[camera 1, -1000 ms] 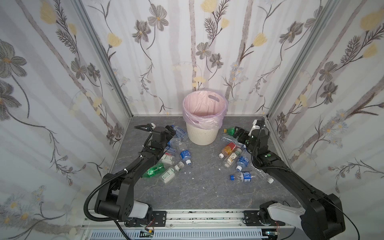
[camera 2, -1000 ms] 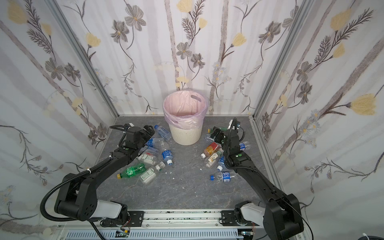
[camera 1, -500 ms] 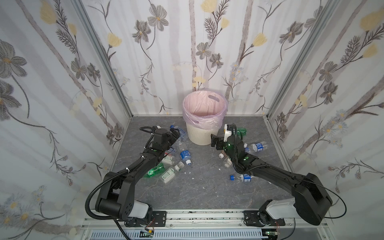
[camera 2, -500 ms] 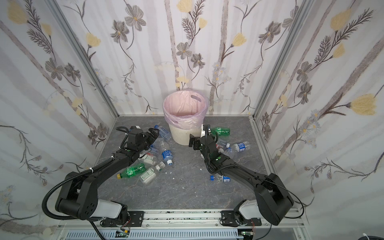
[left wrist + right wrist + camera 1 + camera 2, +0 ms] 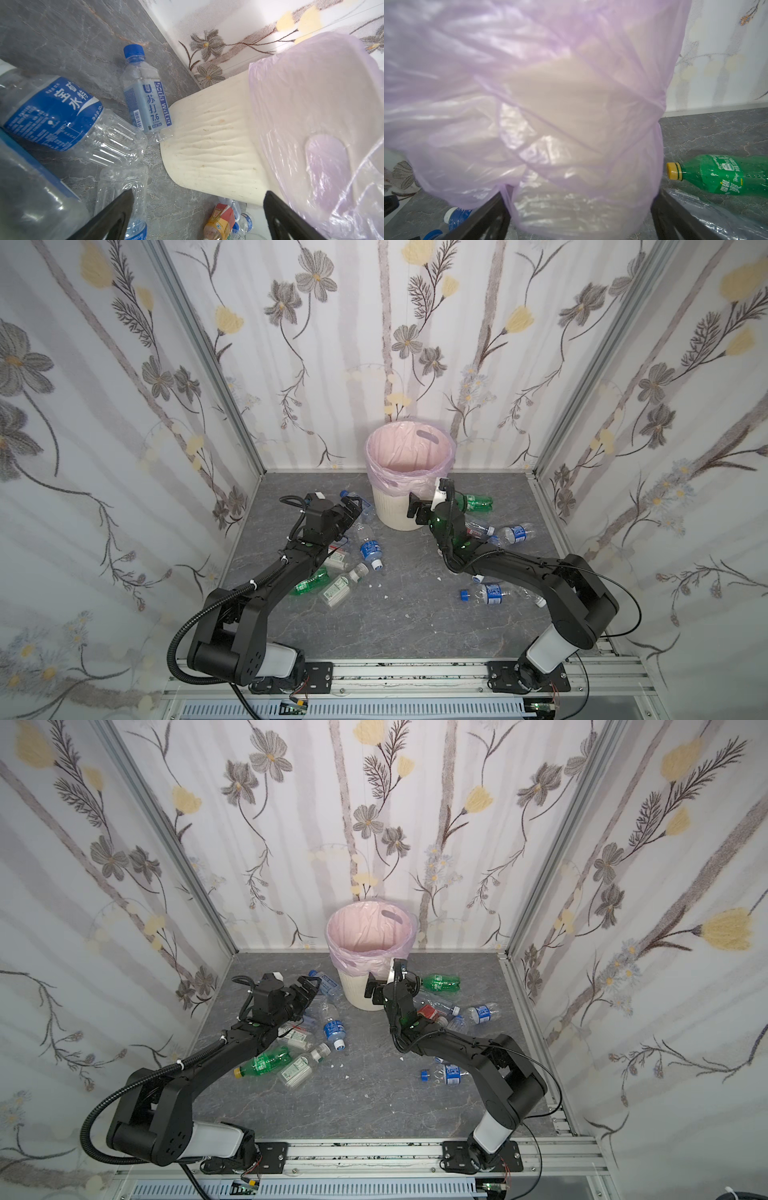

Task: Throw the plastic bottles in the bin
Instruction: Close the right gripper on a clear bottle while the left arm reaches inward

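At the back, pink-lined cream bin (image 5: 390, 512)

We are looking into a robotics lab test booth, not a real room. Floral wallpaper panels (image 5: 124, 414) are framed by bare aluminium posts (image 5: 211, 364). The grey marble-look surface (image 5: 415, 626) ends at an aluminium rail (image 5: 415, 674), where the black left arm (image 5: 270, 576) and right arm (image 5: 519, 568) are bolted, cables trailing. A lined bin (image 5: 395, 516) adds a homely touch.
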`<state>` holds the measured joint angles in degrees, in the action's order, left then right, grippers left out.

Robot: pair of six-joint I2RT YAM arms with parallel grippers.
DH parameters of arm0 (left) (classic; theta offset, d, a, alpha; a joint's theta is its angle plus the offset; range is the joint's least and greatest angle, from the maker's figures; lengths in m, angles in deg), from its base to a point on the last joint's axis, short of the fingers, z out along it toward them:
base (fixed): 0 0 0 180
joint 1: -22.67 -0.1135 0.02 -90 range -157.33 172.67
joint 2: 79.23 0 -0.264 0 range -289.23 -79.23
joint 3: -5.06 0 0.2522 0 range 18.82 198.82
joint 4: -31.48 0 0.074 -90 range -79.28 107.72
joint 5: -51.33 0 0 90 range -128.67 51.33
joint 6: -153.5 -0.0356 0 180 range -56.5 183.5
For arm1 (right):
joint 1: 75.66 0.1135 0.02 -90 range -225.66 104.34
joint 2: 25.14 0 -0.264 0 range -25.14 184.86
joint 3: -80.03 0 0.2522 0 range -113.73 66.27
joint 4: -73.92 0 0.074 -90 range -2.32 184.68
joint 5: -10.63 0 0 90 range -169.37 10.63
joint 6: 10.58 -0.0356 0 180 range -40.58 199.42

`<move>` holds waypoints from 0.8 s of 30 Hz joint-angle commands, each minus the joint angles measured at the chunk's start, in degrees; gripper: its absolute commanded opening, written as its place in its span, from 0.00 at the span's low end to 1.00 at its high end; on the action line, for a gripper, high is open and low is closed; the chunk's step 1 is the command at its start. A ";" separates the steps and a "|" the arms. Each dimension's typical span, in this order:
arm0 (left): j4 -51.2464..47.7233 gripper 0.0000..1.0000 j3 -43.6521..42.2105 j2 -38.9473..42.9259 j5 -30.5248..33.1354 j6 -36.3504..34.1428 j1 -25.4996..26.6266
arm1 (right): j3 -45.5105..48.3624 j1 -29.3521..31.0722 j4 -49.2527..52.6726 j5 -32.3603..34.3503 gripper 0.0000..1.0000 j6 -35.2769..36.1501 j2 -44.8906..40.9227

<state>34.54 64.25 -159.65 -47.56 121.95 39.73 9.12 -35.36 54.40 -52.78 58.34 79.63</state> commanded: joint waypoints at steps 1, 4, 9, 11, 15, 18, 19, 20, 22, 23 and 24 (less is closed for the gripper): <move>1.62 1.00 0.40 -0.11 -2.63 -0.98 -0.09 | -2.38 -0.47 -1.71 2.06 1.00 -0.70 2.31; 1.56 1.00 1.12 0.16 -3.49 -1.66 -0.16 | -3.32 -1.21 -1.90 2.28 1.00 -0.71 3.11; 1.51 1.00 0.67 0.31 -4.34 -0.53 -0.78 | -4.95 -2.85 0.06 0.84 1.00 -1.55 4.01; 1.55 1.00 0.28 0.35 -4.30 0.46 -0.89 | -4.45 -2.74 1.09 0.35 1.00 -1.67 3.16; 1.55 1.00 -0.08 0.20 -4.41 1.85 -0.88 | -1.44 -2.76 1.69 -0.47 1.00 -2.37 -0.33; 1.52 1.00 0.08 -0.07 -4.99 2.34 -0.90 | -0.31 -2.76 4.90 -1.29 1.00 -2.73 -2.75; 1.55 1.00 0.02 -0.09 -4.98 2.49 -0.90 | 0.00 -2.76 6.29 -1.50 1.00 -3.08 -3.42; 1.55 1.00 0.00 -0.05 -5.00 2.56 -0.98 | 0.32 -2.76 7.90 -1.82 1.00 -3.51 -4.20; 1.55 1.00 -0.10 0.21 -4.91 2.61 -0.89 | 0.30 -2.84 11.58 -2.52 1.00 -3.97 -5.36; 1.55 1.00 -0.01 0.34 -5.00 2.41 -0.76 | 0.28 -2.97 14.25 -2.83 1.00 -4.52 -6.31; 1.55 1.00 0.09 0.39 -5.24 2.34 -0.70 | 0.49 -3.26 16.18 -3.46 1.00 -4.96 -7.22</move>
<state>34.63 64.30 -159.61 -52.26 123.86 38.87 9.41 -38.38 63.89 -54.48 55.17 74.24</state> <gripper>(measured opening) 0.997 0.996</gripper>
